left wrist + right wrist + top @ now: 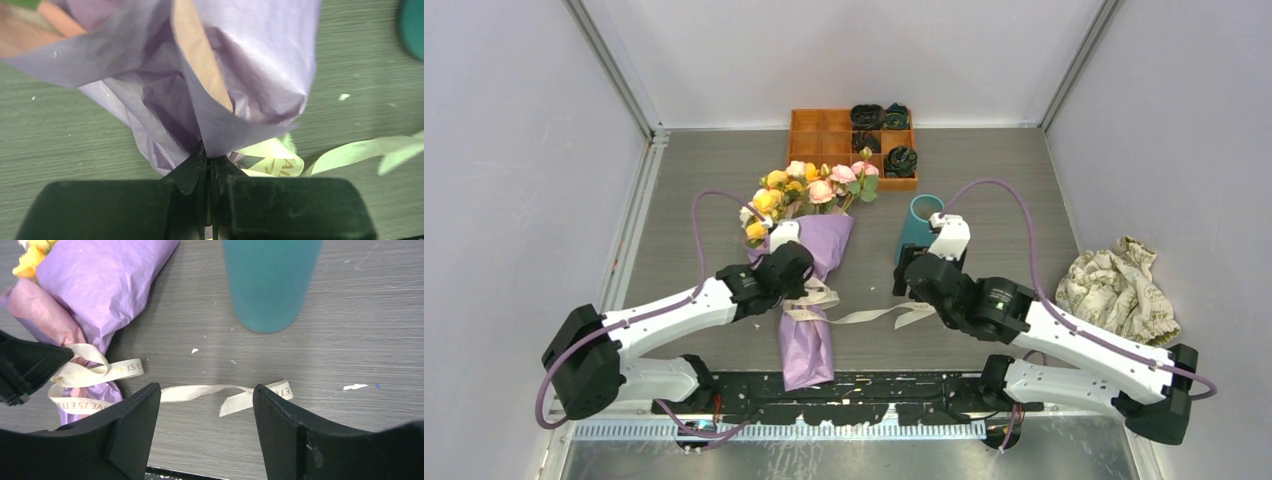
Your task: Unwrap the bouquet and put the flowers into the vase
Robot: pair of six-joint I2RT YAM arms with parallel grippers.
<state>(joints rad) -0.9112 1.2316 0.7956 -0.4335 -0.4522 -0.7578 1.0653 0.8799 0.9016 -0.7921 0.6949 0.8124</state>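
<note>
Closest to the overhead view, the two arms reach out from the near edge of the counter (984, 180), one on each side of the bouquet (824, 245). The bouquet lies flat left of centre, foot toward the bases. Its flowers (809, 185) point at the orange tray (824, 130) at the far edge. A crumpled cloth (1119, 290) sits well apart on the right. The teal vase (917, 225) stands upright just right of the bouquet.

The left end effector (207, 162) is clenched on a fold of the purple wrap (250, 60) at the waist, right beside the ribbon (200, 391) loops. The right end effector (205, 390) is released, with its jaws wide and nothing between them. It hovers over the ribbon's loose tail, near the vase's foot.

The wrap looks thin and soft, so it would likely tear or slip free if pulled hard from one pinch. It probably peels best from a free edge while the stems are pinned. The bundle seems light. The stems should be the stiffest part and the safest hold, below the heads, which would bruise if squeezed. The vase looks narrower than the bundle and may tip if stems press on its rim.
</note>
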